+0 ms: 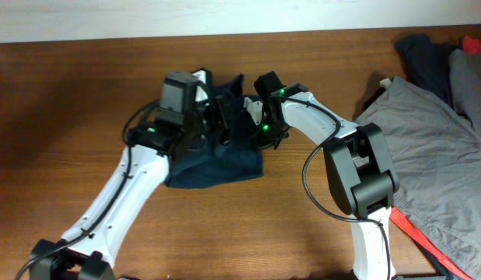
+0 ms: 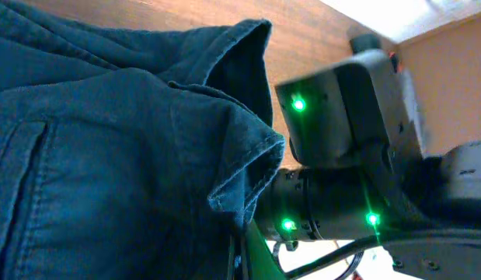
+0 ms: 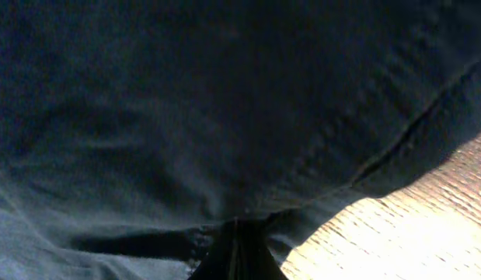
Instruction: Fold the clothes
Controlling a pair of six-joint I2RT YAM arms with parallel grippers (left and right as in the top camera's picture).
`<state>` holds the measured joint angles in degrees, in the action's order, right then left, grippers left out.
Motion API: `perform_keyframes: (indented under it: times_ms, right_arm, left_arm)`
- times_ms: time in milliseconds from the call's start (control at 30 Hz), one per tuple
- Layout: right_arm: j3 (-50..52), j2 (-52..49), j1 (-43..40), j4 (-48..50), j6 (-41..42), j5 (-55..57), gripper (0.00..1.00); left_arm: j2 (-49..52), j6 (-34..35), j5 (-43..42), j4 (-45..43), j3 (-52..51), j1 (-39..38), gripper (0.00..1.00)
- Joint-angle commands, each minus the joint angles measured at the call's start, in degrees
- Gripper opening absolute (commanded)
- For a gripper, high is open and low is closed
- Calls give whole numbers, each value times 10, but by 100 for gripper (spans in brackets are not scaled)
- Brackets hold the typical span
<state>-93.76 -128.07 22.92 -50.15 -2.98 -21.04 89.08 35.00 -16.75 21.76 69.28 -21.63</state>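
**Denim garment [image 3: 224, 117] bunched between two arms**

Dark denim fills the right wrist view, where the right gripper [image 3: 236, 253] has its jaws pressed together, pinching a fold of the cloth. The garment lies crumpled near the middle of the table [image 1: 85, 93], open hem raised. The left gripper [image 1: 218, 117] sits over it; its jaws are shut. Grey clothes [image 1: 434, 148] lie well apart.

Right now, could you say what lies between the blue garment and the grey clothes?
Overhead, the right arm and bare table separate blue garment from grey clothes.
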Motion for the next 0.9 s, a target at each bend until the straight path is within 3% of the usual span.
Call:
perform_keyframes:
  times_ms: [0,33,100,200,400,733,867]
  right_arm:
    - [8,-28,12,-4,0,3,4]
    - [8,-28,12,-4,0,3,4]
    - [8,-28,12,-4,0,3,4]
    - [8,-28,12,-5,0,3,4]
    - [3,-26,1,-29,1,13,4]
    - [-116,115,-92,-97,35,76,4]
    - [-135,146,-89,-101,21,36,4]
  left_arm:
    - [-17,6,83,-8,13,-28,0]
    - [-17,6,89,-8,13,-33,2]
    - [-17,6,89,-8,13,-35,31]
    - [-17,-2,77,-21,13,-35,50]
    - [-35,-47,61,-67,18,2,51]
    - [-8,-49,67,2,18,77,50]
    - [27,-54,79,6,18,77,50]
